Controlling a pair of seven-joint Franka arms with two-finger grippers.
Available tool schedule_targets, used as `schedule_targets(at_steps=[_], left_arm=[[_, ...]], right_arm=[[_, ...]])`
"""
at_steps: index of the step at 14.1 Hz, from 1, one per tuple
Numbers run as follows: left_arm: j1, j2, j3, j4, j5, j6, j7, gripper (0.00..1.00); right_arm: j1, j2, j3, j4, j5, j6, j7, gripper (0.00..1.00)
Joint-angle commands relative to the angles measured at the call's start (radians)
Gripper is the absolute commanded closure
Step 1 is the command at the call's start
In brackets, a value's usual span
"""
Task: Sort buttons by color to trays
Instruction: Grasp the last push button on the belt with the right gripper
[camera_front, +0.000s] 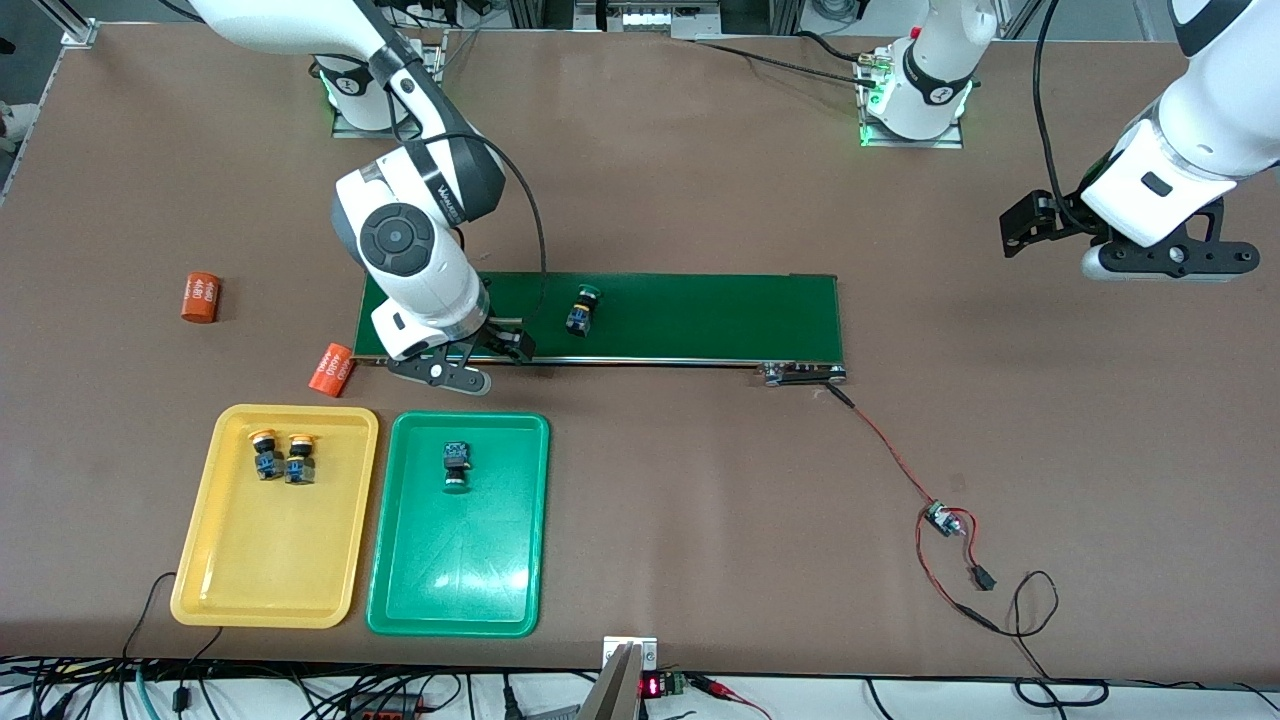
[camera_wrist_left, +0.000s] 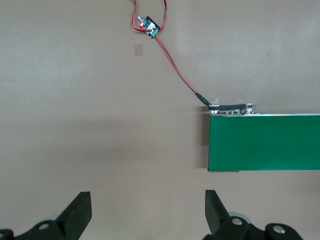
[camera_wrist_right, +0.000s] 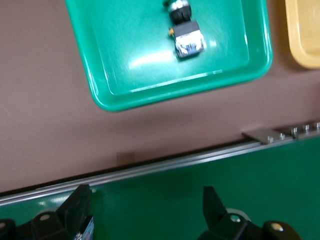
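Two yellow-capped buttons (camera_front: 266, 452) (camera_front: 300, 458) lie in the yellow tray (camera_front: 240, 580). One green-capped button (camera_front: 455, 466) (camera_wrist_right: 186, 35) lies in the green tray (camera_front: 460, 590) (camera_wrist_right: 100, 75). Another green-capped button (camera_front: 582, 310) stands on the conveyor belt; only its blue edge (camera_wrist_right: 85, 231) shows in the right wrist view, beside one finger. My right gripper (camera_front: 440, 355) (camera_wrist_right: 145, 205) hangs open and empty over the belt's end nearest the trays. My left gripper (camera_front: 1170, 255) (camera_wrist_left: 147, 212) waits open and empty over bare table at the left arm's end.
The long dark-green conveyor belt (camera_front: 700, 315) (camera_wrist_left: 265, 142) crosses the middle of the table. Two orange cylinders (camera_front: 200, 298) (camera_front: 331, 369) lie near its right-arm end. A red wire runs from the belt to a small circuit board (camera_front: 940, 520) (camera_wrist_left: 150, 27).
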Motion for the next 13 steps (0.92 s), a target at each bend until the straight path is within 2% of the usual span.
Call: schedule_targets(at_steps=[1, 4, 9, 11, 13], left_arm=[[0.002, 0.006, -0.003, 0.017, 0.011, -0.001, -0.006, 0.0], [0.002, 0.006, -0.003, 0.017, 0.009, -0.001, -0.006, 0.0], [0.002, 0.006, -0.003, 0.017, 0.009, -0.001, -0.004, 0.0], [0.002, 0.006, -0.003, 0.017, 0.009, -0.001, -0.006, 0.0], [0.002, 0.006, -0.003, 0.017, 0.009, -0.001, -0.006, 0.0]], right_arm=[[0.007, -0.059, 0.013, -0.076, 0.022, -0.005, 0.059, 0.0], [0.021, -0.105, 0.013, -0.129, 0.088, 0.004, 0.084, 0.0], [0.041, -0.127, 0.038, -0.194, 0.088, 0.042, 0.13, 0.0], [0.041, -0.162, 0.044, -0.289, 0.083, 0.144, 0.017, 0.0], [0.035, -0.18, 0.044, -0.341, 0.083, 0.189, -0.088, 0.0]])
